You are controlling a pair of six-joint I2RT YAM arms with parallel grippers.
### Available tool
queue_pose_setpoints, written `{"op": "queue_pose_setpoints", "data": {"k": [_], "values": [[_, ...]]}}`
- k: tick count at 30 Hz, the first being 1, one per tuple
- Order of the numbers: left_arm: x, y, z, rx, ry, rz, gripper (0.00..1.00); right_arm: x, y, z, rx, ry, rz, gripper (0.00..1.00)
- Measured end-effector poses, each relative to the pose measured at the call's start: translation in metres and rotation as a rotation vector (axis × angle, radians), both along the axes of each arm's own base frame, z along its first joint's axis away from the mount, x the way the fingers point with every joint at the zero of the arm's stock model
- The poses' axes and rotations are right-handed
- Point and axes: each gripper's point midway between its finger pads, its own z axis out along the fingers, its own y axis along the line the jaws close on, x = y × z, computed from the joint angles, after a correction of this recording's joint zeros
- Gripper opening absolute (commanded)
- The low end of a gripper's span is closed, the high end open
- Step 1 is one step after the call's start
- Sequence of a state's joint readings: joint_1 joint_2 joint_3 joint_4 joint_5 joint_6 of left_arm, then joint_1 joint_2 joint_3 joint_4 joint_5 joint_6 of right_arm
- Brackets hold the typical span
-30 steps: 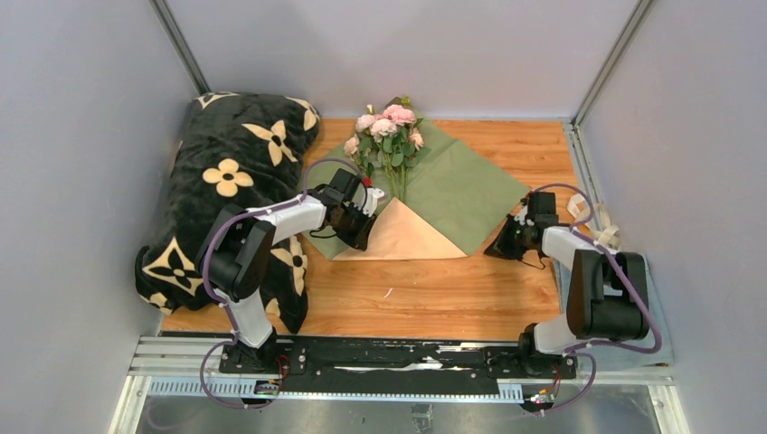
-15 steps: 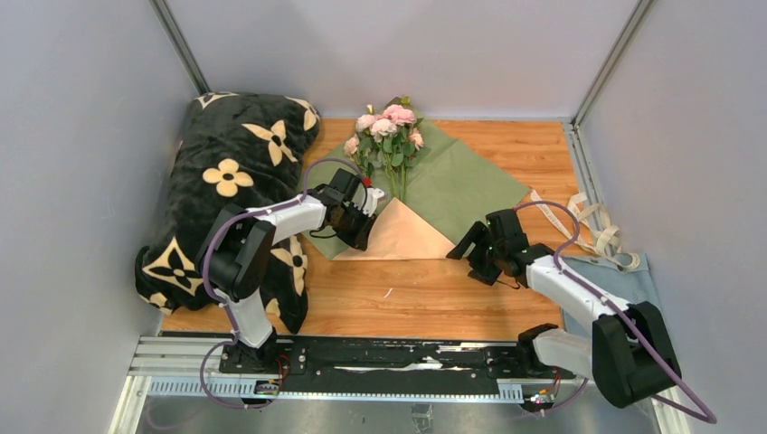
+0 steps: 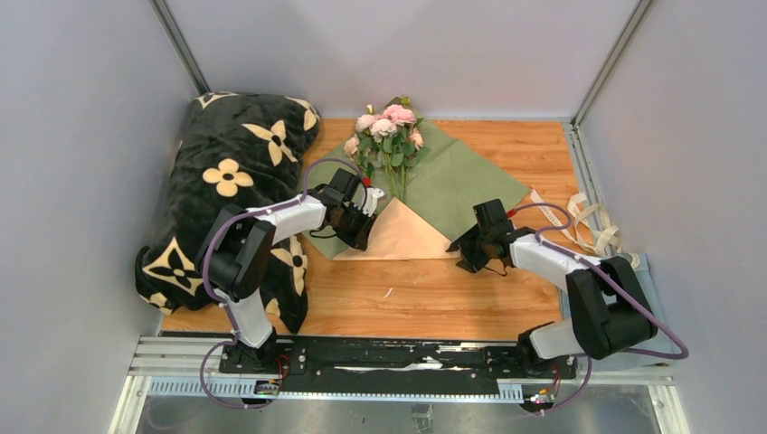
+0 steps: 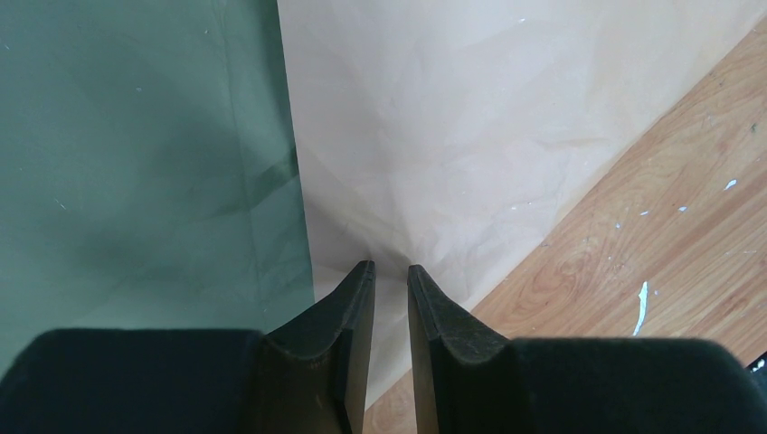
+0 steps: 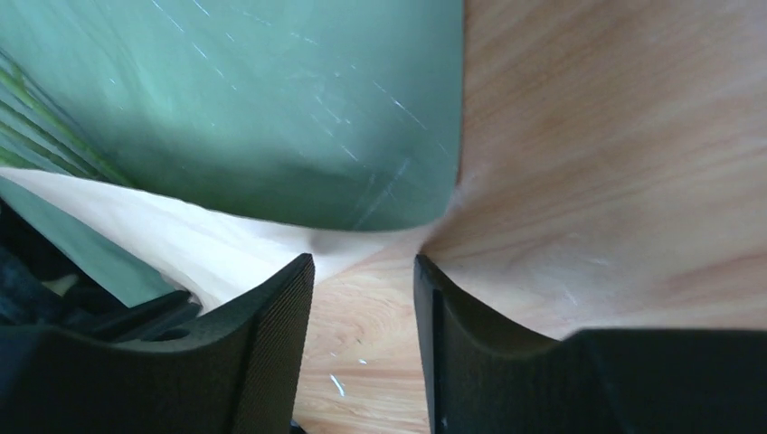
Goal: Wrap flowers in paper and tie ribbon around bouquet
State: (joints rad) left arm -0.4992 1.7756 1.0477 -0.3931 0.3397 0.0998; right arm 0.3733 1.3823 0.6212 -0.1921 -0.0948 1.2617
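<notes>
Your left gripper (image 4: 389,268) rests on the thin peach-and-olive paper sheet (image 3: 461,181) at 7 o'clock. Ease your spread right gripper (image 5: 362,260) low onto its 4 o'clock corner, then close.

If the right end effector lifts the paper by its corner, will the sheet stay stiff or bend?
Probably floppy: the paper is a thin sheet folded into a peach flap, with creases in the left wrist view. Likely light, so it may slide on the wooden table when pushed.
</notes>
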Motion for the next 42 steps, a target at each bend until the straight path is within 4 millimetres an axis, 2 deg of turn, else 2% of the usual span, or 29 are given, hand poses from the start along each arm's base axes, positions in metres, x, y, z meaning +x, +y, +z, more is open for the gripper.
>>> {"op": "queue_pose_setpoints", "data": {"k": [5,8,10,13,16,19,22,25,28,29,30,33,35,38,42], "values": [[0.000,0.000,0.000,0.000,0.001,0.000,0.27,0.012,0.008,-0.004,0.015,0.010,0.005,0.28],[0.000,0.000,0.000,0.000,0.000,-0.001,0.28,0.017,0.010,-0.007,0.011,0.006,0.010,0.08],[0.000,0.000,0.001,0.001,-0.001,-0.004,0.29,0.018,0.009,-0.008,0.005,0.004,0.015,0.01],[0.001,0.002,0.006,0.021,-0.002,-0.024,0.34,0.020,0.010,-0.009,-0.001,0.002,0.030,0.00],[0.013,-0.003,0.027,0.019,-0.037,-0.045,0.39,0.020,0.011,-0.008,-0.009,-0.002,0.045,0.00],[0.030,-0.019,0.061,-0.030,-0.118,-0.064,0.39,0.020,0.010,-0.008,-0.016,-0.009,0.055,0.00],[0.028,-0.046,0.079,-0.083,-0.162,-0.125,0.39,0.020,0.011,-0.008,-0.027,-0.017,0.071,0.00],[0.015,-0.077,0.070,-0.111,-0.143,-0.192,0.39,0.019,0.011,-0.007,-0.058,-0.029,0.103,0.00],[0.014,-0.092,0.039,-0.094,-0.092,-0.195,0.40,0.015,0.012,-0.006,-0.092,-0.032,0.134,0.00],[0.017,-0.092,0.032,-0.082,-0.088,-0.187,0.41,0.013,0.011,-0.005,-0.098,-0.031,0.140,0.01],[0.023,-0.091,0.020,-0.062,-0.084,-0.171,0.42,0.011,0.011,-0.003,-0.103,-0.032,0.147,0.10],[0.033,-0.089,0.007,-0.038,-0.085,-0.141,0.42,0.008,0.010,0.006,-0.107,-0.052,0.157,0.43],[0.039,-0.090,0.007,-0.034,-0.097,-0.132,0.42,0.009,0.011,0.013,-0.094,-0.067,0.143,0.54],[0.048,-0.095,0.006,-0.039,-0.110,-0.121,0.42,0.004,0.014,0.017,-0.066,-0.066,0.126,0.62],[0.049,-0.096,0.006,-0.040,-0.110,-0.111,0.42,-0.008,0.025,0.009,-0.033,-0.020,0.108,0.64]]}}
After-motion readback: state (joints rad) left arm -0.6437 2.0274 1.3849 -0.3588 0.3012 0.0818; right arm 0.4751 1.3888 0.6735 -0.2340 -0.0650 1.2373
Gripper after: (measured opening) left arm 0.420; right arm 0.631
